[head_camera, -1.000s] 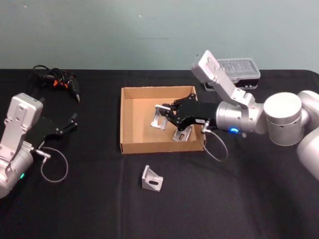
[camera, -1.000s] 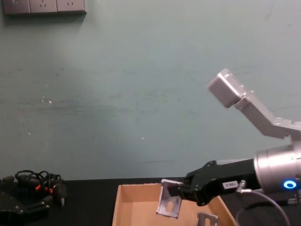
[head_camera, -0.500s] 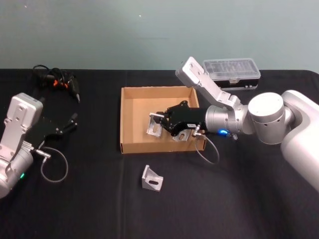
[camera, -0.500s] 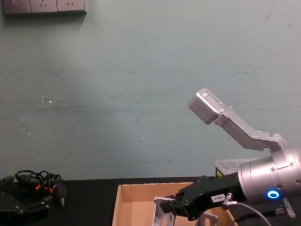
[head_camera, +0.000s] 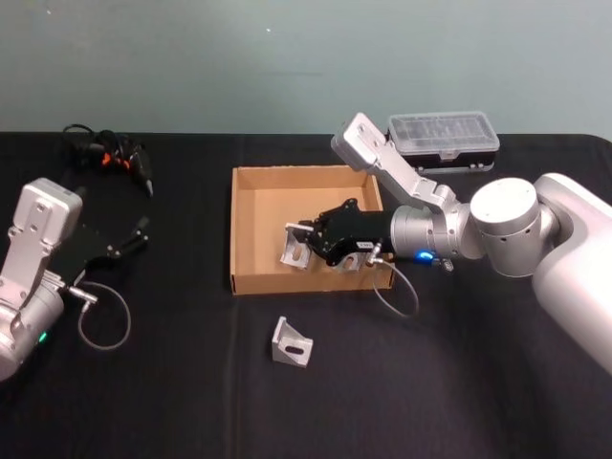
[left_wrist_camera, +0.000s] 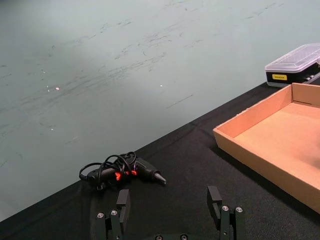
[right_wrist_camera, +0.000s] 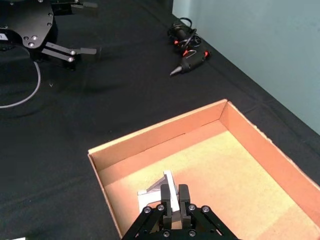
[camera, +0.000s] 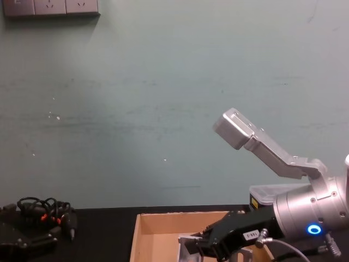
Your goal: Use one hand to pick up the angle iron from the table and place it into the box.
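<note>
The right hand (head_camera: 299, 239) is gripping one angle iron (head_camera: 292, 251) inside the single box (head_camera: 251, 191). A second angle iron (head_camera: 291, 343) is lying nearer, and the left hand (head_camera: 142, 235) is idling open.

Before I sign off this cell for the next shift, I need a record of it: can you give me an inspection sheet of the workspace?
Surface: matte black table.
Job's things: cardboard box mid-table; held angle iron low inside it, floor contact unclear; loose angle iron on the table in front of the box.
Clutter: black cabled tool with orange marks, far left; clear-lidded black case behind the box.
Grippers: right gripper inside the box, fingers shut on the held angle iron; left gripper parked at the left, fingers open.
Cables: left wrist loop; right wrist loop.
Surroundings: teal wall; wall sockets.
</note>
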Action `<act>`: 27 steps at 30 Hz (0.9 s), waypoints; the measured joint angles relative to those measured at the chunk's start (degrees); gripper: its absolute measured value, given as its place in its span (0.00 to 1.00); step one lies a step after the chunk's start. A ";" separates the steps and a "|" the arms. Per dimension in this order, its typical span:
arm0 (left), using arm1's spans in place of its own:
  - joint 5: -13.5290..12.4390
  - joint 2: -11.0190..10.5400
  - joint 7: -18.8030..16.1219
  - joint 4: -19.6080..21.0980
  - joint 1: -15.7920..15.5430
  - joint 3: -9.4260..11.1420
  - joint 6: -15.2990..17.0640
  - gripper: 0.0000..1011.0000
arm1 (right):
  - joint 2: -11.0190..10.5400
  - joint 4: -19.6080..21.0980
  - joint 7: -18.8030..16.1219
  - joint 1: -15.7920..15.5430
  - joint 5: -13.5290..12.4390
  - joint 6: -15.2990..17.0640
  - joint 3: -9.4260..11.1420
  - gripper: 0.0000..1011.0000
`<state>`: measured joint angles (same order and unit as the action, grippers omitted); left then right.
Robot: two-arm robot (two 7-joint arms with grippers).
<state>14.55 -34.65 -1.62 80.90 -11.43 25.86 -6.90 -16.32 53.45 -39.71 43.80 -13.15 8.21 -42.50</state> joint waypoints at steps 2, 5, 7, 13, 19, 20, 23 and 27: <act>0.00 0.00 0.00 0.00 0.00 0.00 0.00 1.00 | 0.07 -0.13 -0.25 -0.15 0.19 -0.02 0.22 0.10; 0.00 0.00 0.00 0.00 0.00 0.00 0.00 1.00 | 0.14 -0.18 -0.35 -0.28 0.44 -0.04 0.48 0.11; 0.00 0.00 0.00 0.00 0.00 0.00 0.00 1.00 | 0.22 -0.19 -0.41 -0.41 0.64 -0.07 0.74 0.14; 0.00 0.00 0.00 0.00 0.00 0.00 0.00 1.00 | 0.16 0.40 -0.27 -1.12 1.04 -0.54 1.85 0.32; 0.00 0.00 0.00 0.00 0.00 0.00 0.00 1.00 | -1.00 3.38 0.88 -2.73 1.01 -0.91 3.62 0.50; 0.00 0.00 0.00 0.00 0.00 0.00 0.00 1.00 | -1.23 3.94 1.03 -2.99 0.97 -0.98 3.87 0.54; 0.00 0.00 0.00 0.00 0.00 0.00 0.00 1.00 | -2.37 6.64 1.77 -4.49 0.46 -1.85 5.12 0.64; 0.00 0.00 0.00 0.00 0.00 0.00 0.00 1.00 | -4.20 10.48 2.22 -6.72 -0.53 -2.74 6.68 0.76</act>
<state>14.55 -34.65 -1.62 80.90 -11.43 25.86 -6.91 -20.52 63.93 -37.49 37.08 -13.68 5.47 -35.82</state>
